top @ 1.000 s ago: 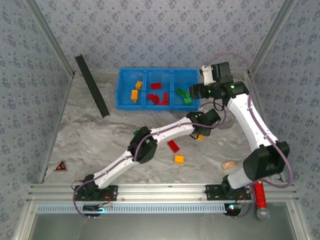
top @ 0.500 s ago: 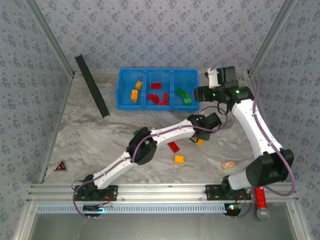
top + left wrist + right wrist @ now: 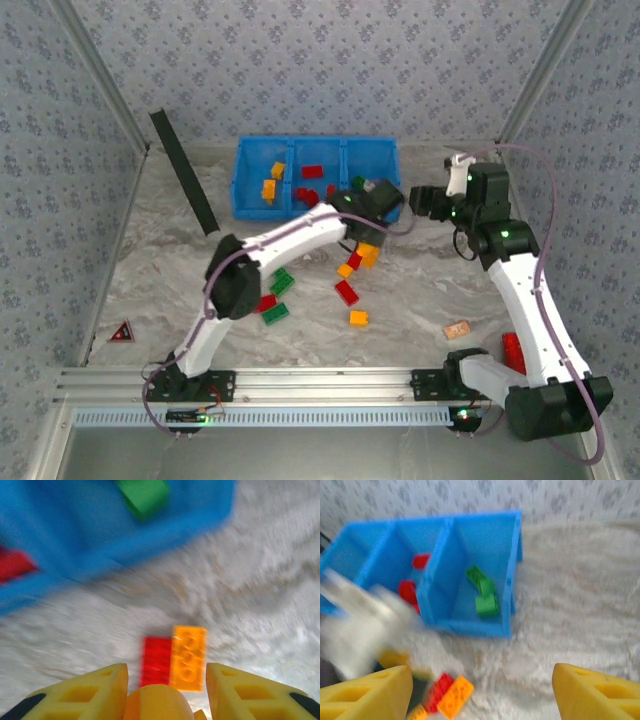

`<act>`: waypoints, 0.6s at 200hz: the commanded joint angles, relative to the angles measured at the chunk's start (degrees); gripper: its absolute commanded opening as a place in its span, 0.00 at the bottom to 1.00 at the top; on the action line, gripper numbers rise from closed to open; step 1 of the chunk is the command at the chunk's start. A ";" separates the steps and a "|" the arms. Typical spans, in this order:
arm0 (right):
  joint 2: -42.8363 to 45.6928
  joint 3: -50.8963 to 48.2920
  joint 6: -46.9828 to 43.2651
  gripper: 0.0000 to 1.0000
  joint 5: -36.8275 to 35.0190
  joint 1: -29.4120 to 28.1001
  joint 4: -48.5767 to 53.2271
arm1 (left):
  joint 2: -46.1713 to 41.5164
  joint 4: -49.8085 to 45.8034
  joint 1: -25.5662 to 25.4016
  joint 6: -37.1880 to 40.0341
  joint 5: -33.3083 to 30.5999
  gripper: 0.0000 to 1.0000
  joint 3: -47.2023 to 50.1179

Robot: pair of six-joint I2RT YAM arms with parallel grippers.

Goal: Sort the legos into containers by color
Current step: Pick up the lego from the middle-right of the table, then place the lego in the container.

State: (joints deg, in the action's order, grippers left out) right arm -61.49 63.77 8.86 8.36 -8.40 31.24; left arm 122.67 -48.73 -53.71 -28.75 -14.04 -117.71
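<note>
- The left pincer [image 3: 166, 677] is pinching an orange brick [image 3: 157, 702] beside the near-right corner of the blue bin [image 3: 475, 628]. Releasing here is risking a mis-sort, since the right compartment is holding green.
- The right pincer [image 3: 482, 675], spread and empty, is hovering near, so the arms are risking contact.
- Studded legos [image 3: 346, 292] in red, green and orange are lying loose on the tabletop [image 3: 180, 270].
</note>
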 commanded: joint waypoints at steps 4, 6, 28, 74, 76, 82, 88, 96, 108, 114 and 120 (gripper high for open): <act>0.31 -6.96 2.76 0.75 2.43 0.10 4.02 | -10.21 3.47 7.07 5.24 -3.27 0.38 2.13; 0.47 -7.36 2.99 0.75 2.69 0.07 3.89 | -10.53 3.64 7.62 5.43 -3.25 0.38 2.40; 2.08 -11.41 4.10 0.75 4.38 -0.38 3.97 | -13.06 5.41 13.23 7.51 -3.14 0.38 4.41; 5.34 -17.01 5.40 0.75 6.31 -1.50 6.36 | -10.96 7.43 23.13 8.89 -1.55 0.38 3.54; 5.42 -17.25 5.51 0.75 6.42 -1.63 6.44 | -10.79 7.53 23.54 8.89 -1.59 0.38 3.54; 5.87 -17.89 5.78 0.75 6.63 -2.06 6.74 | -10.39 7.96 24.63 8.89 -1.52 0.38 3.46; 6.30 -18.51 6.13 0.75 6.74 -2.45 6.96 | -9.83 8.48 25.68 8.94 -1.62 0.38 3.55; 6.72 -19.37 6.66 0.75 6.91 -3.12 7.24 | -9.04 8.82 27.09 8.71 -1.56 0.38 3.36; 7.34 -20.61 7.42 0.75 7.46 -3.84 7.60 | -7.73 9.41 29.19 8.26 -0.95 0.38 3.27; 7.67 -21.22 7.77 0.75 7.77 -4.12 7.66 | -7.08 9.44 30.09 7.90 -0.62 0.38 3.20; 7.85 -21.73 8.00 0.75 8.06 -4.45 7.73 | -6.47 9.45 30.97 7.63 -0.30 0.37 3.21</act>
State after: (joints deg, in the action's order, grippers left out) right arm -54.96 44.27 14.44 14.06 -11.62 36.38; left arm 113.84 -41.01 -26.02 -21.02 -15.68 -114.37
